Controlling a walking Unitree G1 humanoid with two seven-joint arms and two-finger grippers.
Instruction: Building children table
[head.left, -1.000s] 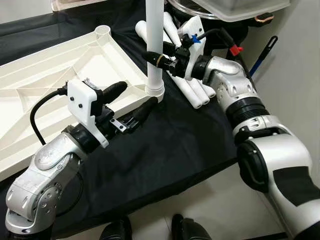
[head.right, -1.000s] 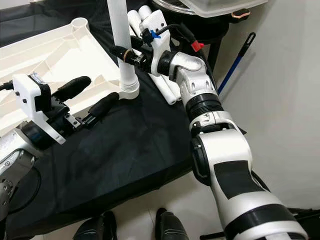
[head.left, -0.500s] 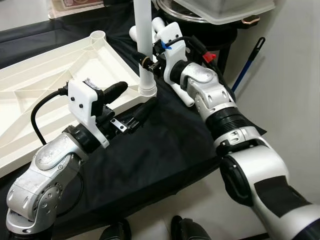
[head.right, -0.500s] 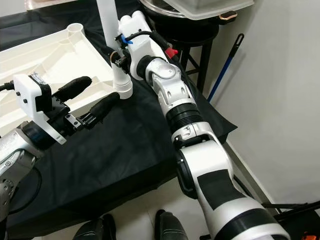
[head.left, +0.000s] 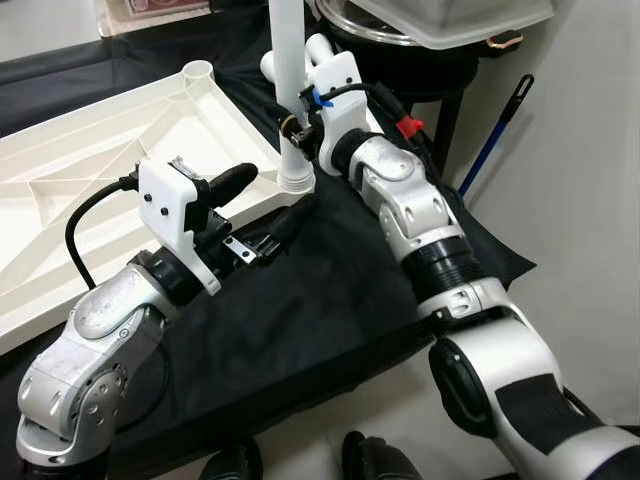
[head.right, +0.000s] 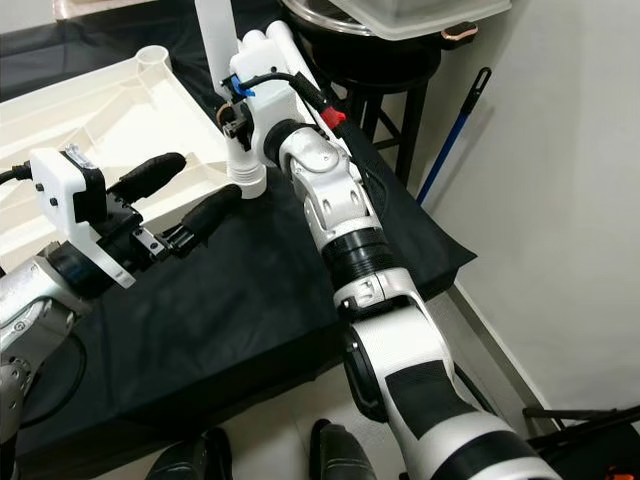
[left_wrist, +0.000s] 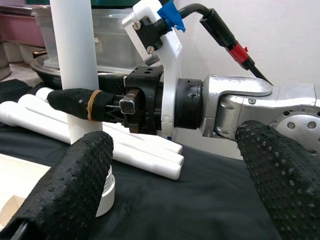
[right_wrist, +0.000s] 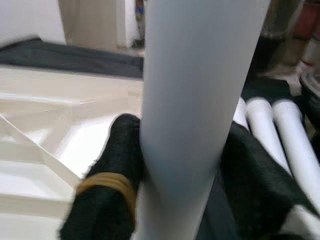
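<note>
Gripping upright table leg (head.left: 285, 60), right tool (head.left: 293, 125), left tool (head.left: 270, 205) open beside

A thick white leg tube (right_wrist: 200, 100) stands upright through the middle, clamped between the right tool's black fingers (right_wrist: 112, 180), one wearing a yellow band. At nine o'clock lies the cream tabletop panel (right_wrist: 45, 165); at three o'clock, spare white tubes (right_wrist: 280, 135) rest on black cloth (right_wrist: 90, 57).

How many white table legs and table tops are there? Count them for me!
Standing table leg: 1
Lying table legs: 3
Table top: 1
Total: 5
</note>
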